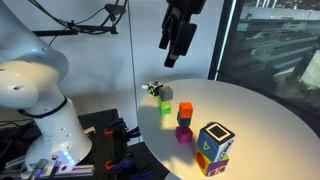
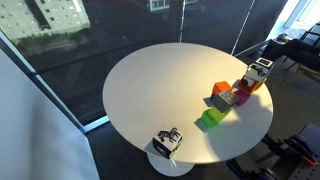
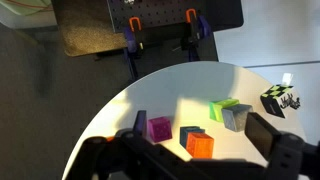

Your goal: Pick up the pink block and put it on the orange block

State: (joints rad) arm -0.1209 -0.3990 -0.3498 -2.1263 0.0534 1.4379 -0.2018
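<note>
Tool [image 1: 176,52] hangs spread above smooth cubes: pink block [image 3: 160,128], orange block [image 3: 200,146].

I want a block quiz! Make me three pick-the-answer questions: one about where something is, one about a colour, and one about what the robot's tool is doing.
1. Where is the pink block?
A. on top of another block
B. on the table
C. on the floor

2. What colour is the table?
A. brown
B. black
C. white

3. The tool is:
A. open and empty
B. shut on a block
C. pressed on the tabletop

Answers:
1 B: it sits on the tabletop, apart from the orange block.
2 C: the round top is white.
3 A: its fingers are spread, high above the blocks, with nothing between them.
</note>
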